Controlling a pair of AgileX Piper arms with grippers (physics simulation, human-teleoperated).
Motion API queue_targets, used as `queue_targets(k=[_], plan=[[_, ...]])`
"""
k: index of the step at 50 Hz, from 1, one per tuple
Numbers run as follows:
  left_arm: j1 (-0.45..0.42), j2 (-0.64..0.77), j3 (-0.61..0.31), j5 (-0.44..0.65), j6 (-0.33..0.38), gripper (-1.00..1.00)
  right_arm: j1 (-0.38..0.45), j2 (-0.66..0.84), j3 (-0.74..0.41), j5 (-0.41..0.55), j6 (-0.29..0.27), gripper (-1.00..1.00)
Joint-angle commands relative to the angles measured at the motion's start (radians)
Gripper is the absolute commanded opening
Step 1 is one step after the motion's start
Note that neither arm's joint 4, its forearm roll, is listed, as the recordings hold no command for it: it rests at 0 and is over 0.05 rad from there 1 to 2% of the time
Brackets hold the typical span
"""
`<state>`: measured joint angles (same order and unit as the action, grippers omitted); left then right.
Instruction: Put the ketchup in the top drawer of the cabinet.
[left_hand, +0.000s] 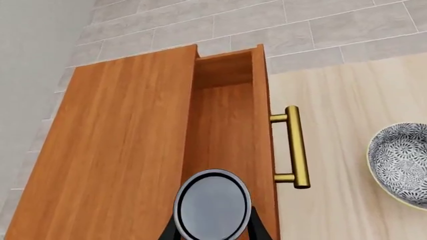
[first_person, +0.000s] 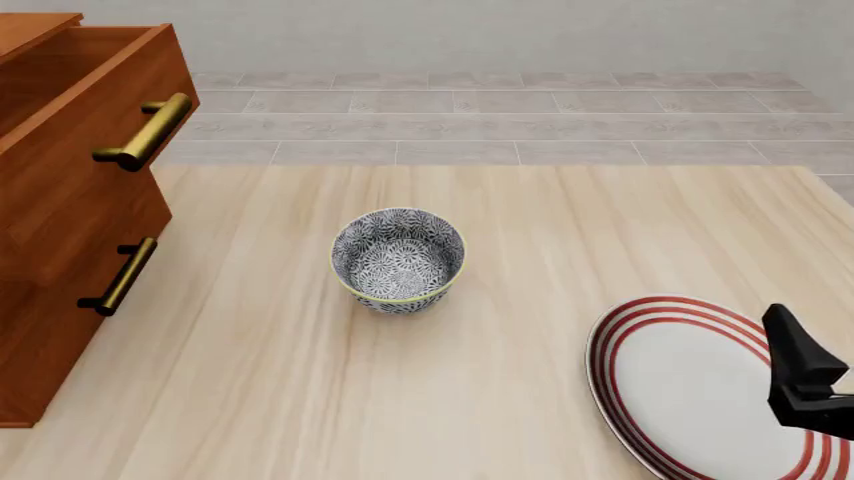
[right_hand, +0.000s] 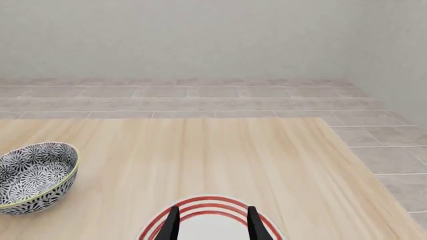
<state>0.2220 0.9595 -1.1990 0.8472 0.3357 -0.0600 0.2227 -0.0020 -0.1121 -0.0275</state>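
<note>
In the left wrist view, the ketchup shows only its dark glossy round top. My left gripper is shut on it, a black finger on each side. It hangs above the pulled-out top drawer of the cabinet, near the drawer's front with the brass handle. The front view shows the cabinet and open top drawer at far left, but not the left gripper or the ketchup. My right gripper is open and empty.
A patterned grey bowl stands mid-table. A red-ringed white plate lies at front right, under my right gripper. The middle drawer has a brass handle. The table's far edge meets a tiled floor.
</note>
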Motion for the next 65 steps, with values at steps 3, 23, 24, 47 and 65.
queue_targets(k=[3, 23, 24, 47, 65], plan=[[0.009, 0.013, -0.005, -0.014, 0.011, -1.0, 0.001, 0.005, 0.0, -0.003, -0.002, 1.0], [0.005, 0.022, 0.016, -0.036, 0.009, -1.0, 0.001, 0.013, 0.0, -0.007, -0.005, 1.0], [0.005, 0.023, 0.015, -0.034, 0.005, -1.0, 0.003, 0.013, 0.0, -0.007, -0.005, 1.0], [-0.01, 0.043, -0.011, -0.034, 0.017, 1.0, 0.003, 0.013, 0.0, -0.007, -0.008, 1.0], [-0.052, -0.016, -0.107, 0.066, 0.012, 1.0, 0.006, 0.018, 0.0, -0.01, -0.009, 1.0]])
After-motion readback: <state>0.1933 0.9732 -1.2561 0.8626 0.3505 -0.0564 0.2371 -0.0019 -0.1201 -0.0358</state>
